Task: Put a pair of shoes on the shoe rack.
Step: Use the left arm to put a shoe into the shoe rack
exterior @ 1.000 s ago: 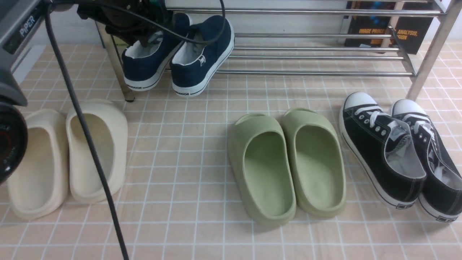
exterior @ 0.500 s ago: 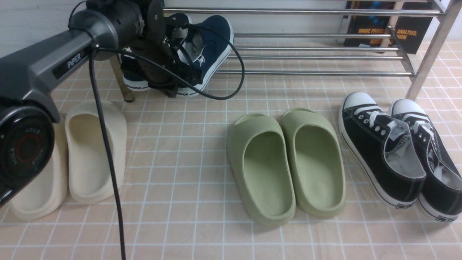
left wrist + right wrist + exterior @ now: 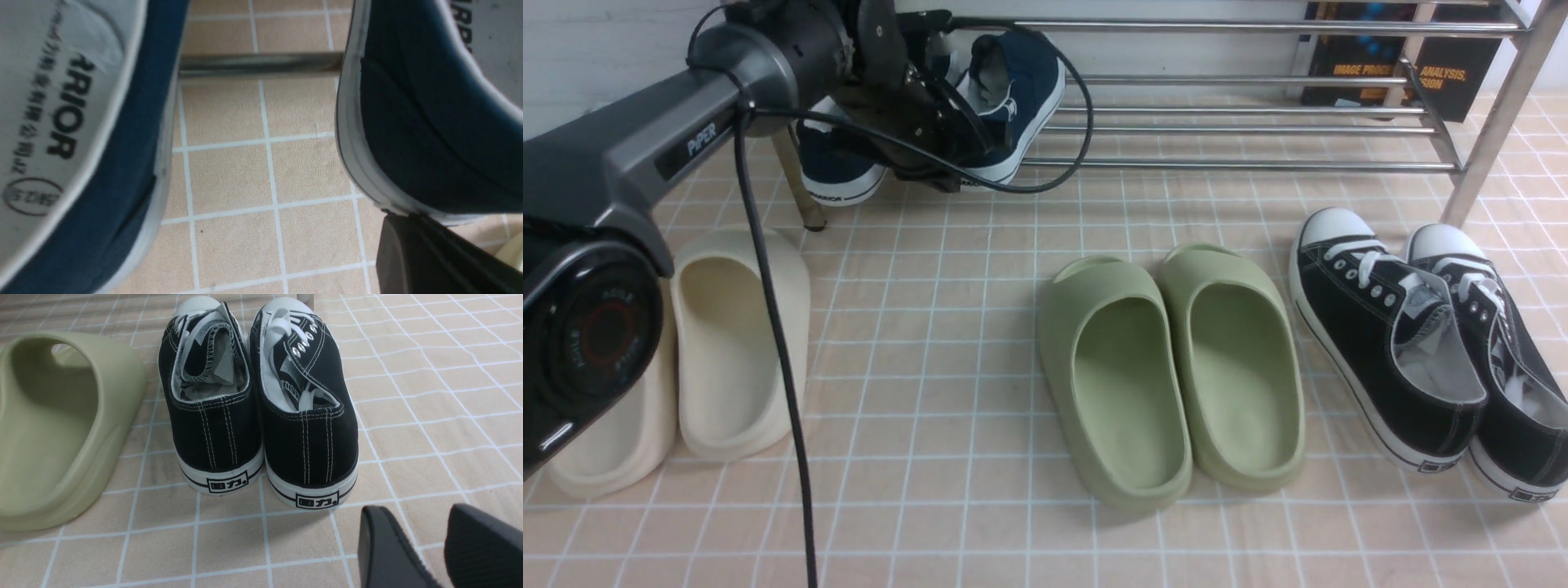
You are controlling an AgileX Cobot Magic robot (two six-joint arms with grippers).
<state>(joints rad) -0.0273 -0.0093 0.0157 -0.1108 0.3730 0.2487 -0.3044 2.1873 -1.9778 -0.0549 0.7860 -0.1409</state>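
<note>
Two navy slip-on shoes sit at the left end of the chrome shoe rack (image 3: 1241, 163), heels over its front bar. The left shoe (image 3: 837, 167) rests alone. My left gripper (image 3: 947, 155) is at the heel of the right shoe (image 3: 1021, 90) and is shut, pushing against it. In the left wrist view one black finger (image 3: 425, 253) presses on that shoe's (image 3: 429, 143) white sole, and the other finger is hidden. The other shoe (image 3: 122, 163) and a rack bar (image 3: 261, 65) also show there. My right gripper (image 3: 425, 543) is open and empty above the floor.
Green foam slides (image 3: 1168, 367) lie mid-floor, black lace-up sneakers (image 3: 1413, 343) at the right by a rack leg, cream slides (image 3: 735, 343) at the left under my left arm. A book (image 3: 1405, 65) stands behind the rack. The right wrist view shows the sneakers' heels (image 3: 261, 416).
My left arm swung in over the navy shoes and pushed the right one at its heel. That shoe has shifted right and further onto the rack. The left shoe stayed.
</note>
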